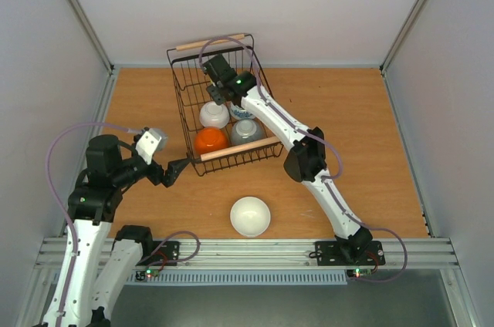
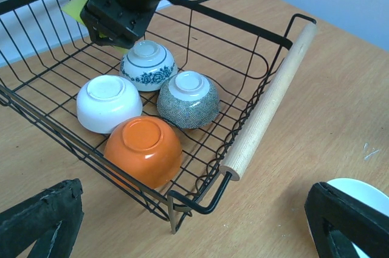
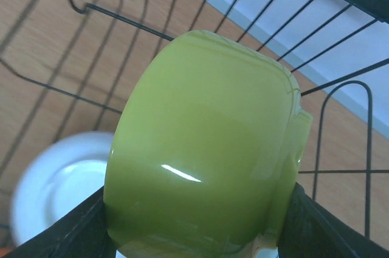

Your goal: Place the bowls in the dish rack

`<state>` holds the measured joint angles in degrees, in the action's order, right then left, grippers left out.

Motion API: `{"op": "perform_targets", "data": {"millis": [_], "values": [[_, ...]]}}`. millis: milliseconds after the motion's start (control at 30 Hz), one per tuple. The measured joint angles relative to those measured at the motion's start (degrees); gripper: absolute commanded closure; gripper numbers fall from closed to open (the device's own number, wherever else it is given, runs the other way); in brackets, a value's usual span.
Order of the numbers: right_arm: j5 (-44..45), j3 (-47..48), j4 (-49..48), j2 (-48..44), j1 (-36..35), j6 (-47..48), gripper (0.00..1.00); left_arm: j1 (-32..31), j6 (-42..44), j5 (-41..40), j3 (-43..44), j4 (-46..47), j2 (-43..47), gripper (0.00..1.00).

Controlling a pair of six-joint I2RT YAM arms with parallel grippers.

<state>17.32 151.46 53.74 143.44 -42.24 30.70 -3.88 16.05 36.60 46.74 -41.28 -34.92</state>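
The black wire dish rack (image 1: 185,103) stands at the table's middle back. In it, upside down, lie a white bowl (image 1: 214,115), an orange bowl (image 1: 211,140), a grey speckled bowl (image 1: 247,132) and a blue-and-white bowl (image 1: 241,111). My right gripper (image 1: 217,96) hangs inside the rack over its far part, shut on the yellow-green bowl (image 3: 206,148), which is held on its side above the white bowl (image 3: 55,191). A second white bowl (image 1: 250,215) sits upright on the table near the front. My left gripper (image 1: 174,171) is open and empty by the rack's near left corner.
The rack has a wooden rod handle at the far end (image 1: 212,42) and another at the near end (image 1: 239,150). In the left wrist view the near handle (image 2: 273,100) lies between the racked bowls and the loose white bowl (image 2: 358,194). Walls enclose the table.
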Motion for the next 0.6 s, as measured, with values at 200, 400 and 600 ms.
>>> {"op": "perform_targets", "data": {"millis": [200,400,600], "values": [[5.6,0.2,-5.1,4.4,0.6,7.0,0.99,0.0,0.1,0.3,0.0,0.0,-0.5,0.01],[7.6,0.6,-9.8,7.6,0.8,11.7,0.99,0.0,0.3,0.5,-0.1,0.0,-1.0,0.01],[10.5,1.4,-13.8,11.4,1.0,17.0,0.99,0.0,0.4,0.8,-0.1,0.0,-1.5,0.01]]}}
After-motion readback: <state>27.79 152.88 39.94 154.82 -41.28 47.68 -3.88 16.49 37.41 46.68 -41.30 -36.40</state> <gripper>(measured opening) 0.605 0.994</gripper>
